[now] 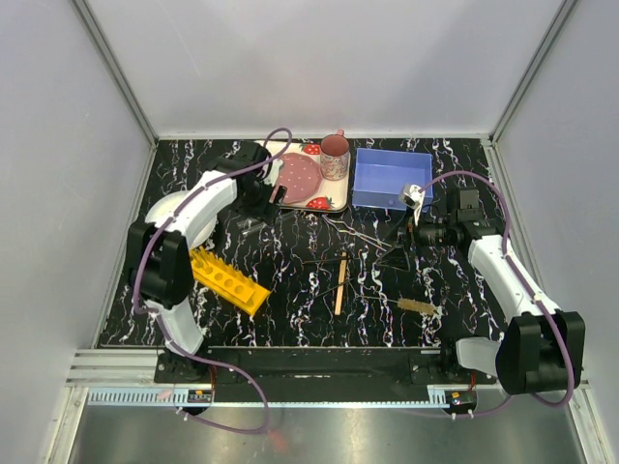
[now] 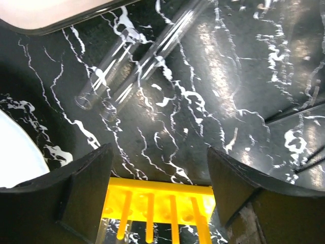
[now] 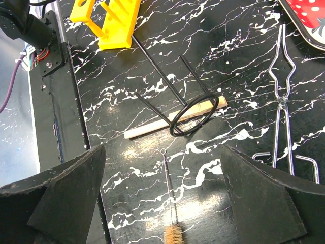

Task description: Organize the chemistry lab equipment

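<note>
Rack first: your yellow plastic rack (image 1: 229, 280) lies at about 8 o'clock on the black marbled table (image 1: 290, 324), slanted, with its round holes facing up. At about 1 o'clock from it, two clear glass tubes (image 2: 124, 63) lie side by side on the table, just ahead of the left gripper (image 2: 160, 152). Its fingers stand wide apart with bare tabletop and the rack's edge showing between them. Near the table's middle, toward 6 o'clock, you have the slim wooden stick (image 1: 341, 282). A black wire ring (image 3: 195, 114) with thin legs overlaps one end of it; you cannot tell whether the stick runs through the ring or only under it. The tan-bristled tube brush (image 1: 418, 306) rests at 4 o'clock, apart from the stick. The thin wire tongs (image 3: 282, 101) lie flat at roughly 1 o'clock from the stick. The right gripper (image 3: 162, 150) hangs above this group with its fingers spread and nothing held. Farther out, the strawberry-print tray (image 1: 334, 205) with its pink plate (image 1: 298, 176) and cup (image 1: 335, 157) sits at 12 o'clock. A blue bin (image 1: 387, 198) is just beside the tray at 1 o'clock, and the round white plate (image 1: 172, 205) is at 9 o'clock.
</note>
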